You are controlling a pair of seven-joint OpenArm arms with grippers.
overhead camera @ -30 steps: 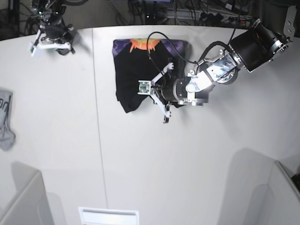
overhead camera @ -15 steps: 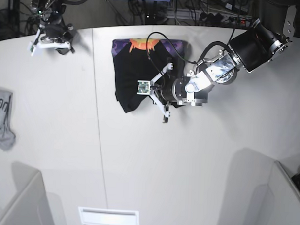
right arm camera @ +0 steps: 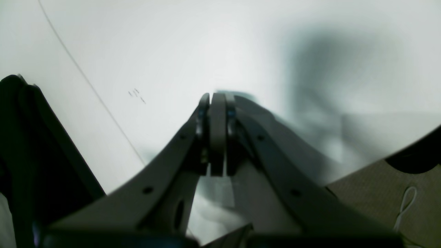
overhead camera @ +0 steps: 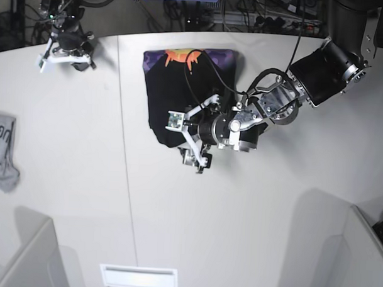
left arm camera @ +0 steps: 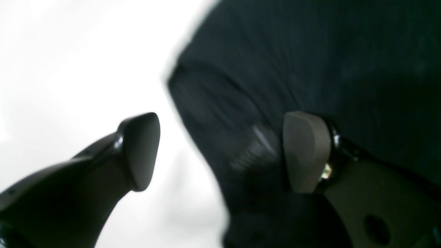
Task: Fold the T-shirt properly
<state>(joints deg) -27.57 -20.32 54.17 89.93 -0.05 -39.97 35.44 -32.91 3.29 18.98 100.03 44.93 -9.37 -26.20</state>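
Spreading its jaws wide, the left gripper [left arm camera: 220, 151] hung over the near corner of the T-shirt [left arm camera: 310, 62], one pad [left arm camera: 305, 151] above the black cloth and the other pad [left arm camera: 141, 150] out over the bare white tabletop [left arm camera: 69, 69]; nothing was clamped between them. In the base view this gripper [overhead camera: 190, 140] was at the shirt's lower edge. The right gripper [right arm camera: 217, 134] was pressed fully together, holding nothing, and hung above the bare tabletop at the far left corner [overhead camera: 64, 48], well apart from the shirt.

One black T-shirt [overhead camera: 174, 92] lay folded into a rough rectangle near the far edge of the tabletop [overhead camera: 239, 233], with an orange-and-purple print showing along its far end. One small grey garment [overhead camera: 2, 151] with lettering lay at the left edge, well away from both grippers. Two arms were in view, one gripper on each.
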